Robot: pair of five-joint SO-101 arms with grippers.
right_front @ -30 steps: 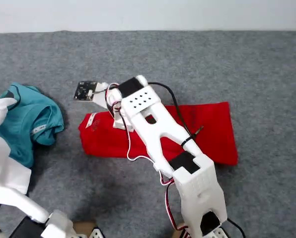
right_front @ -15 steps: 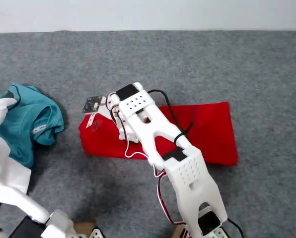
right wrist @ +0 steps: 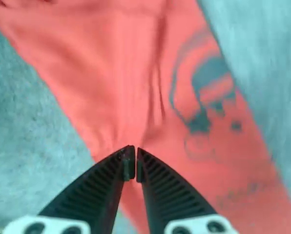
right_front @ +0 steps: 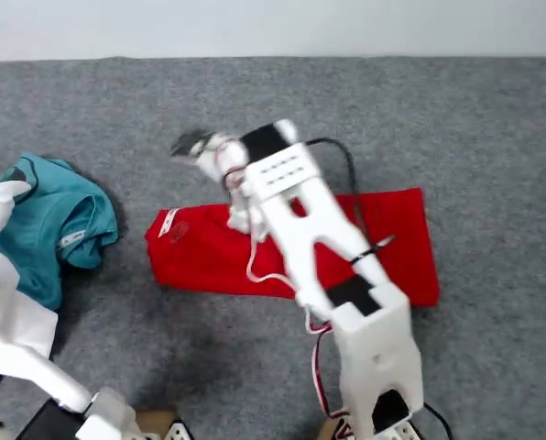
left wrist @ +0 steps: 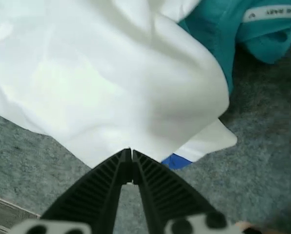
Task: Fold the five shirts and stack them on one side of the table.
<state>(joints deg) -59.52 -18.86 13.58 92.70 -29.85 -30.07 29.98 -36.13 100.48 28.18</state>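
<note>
A red shirt (right_front: 401,238) lies folded flat in a long band at the table's middle. My right arm stretches over its left half, and my right gripper (right wrist: 132,163) is shut just above the red cloth (right wrist: 135,73), beside a dark print. At the left edge a crumpled teal shirt (right_front: 62,215) lies partly under a white shirt (right_front: 7,293). My left gripper (left wrist: 131,157) is shut at a low corner of the white shirt (left wrist: 101,73), with the teal shirt (left wrist: 248,24) beyond it. A bit of blue cloth (left wrist: 177,161) peeks out under the white one.
Grey carpet (right_front: 493,128) covers the table, with open room at the back and right. The pale wall (right_front: 273,27) runs along the far edge. The left arm's base (right_front: 35,376) stands at the front left corner.
My right arm's wrist swung toward the near side, then back to the far side and higher above the red shirt's left half. The shirts and my left arm have kept still.
</note>
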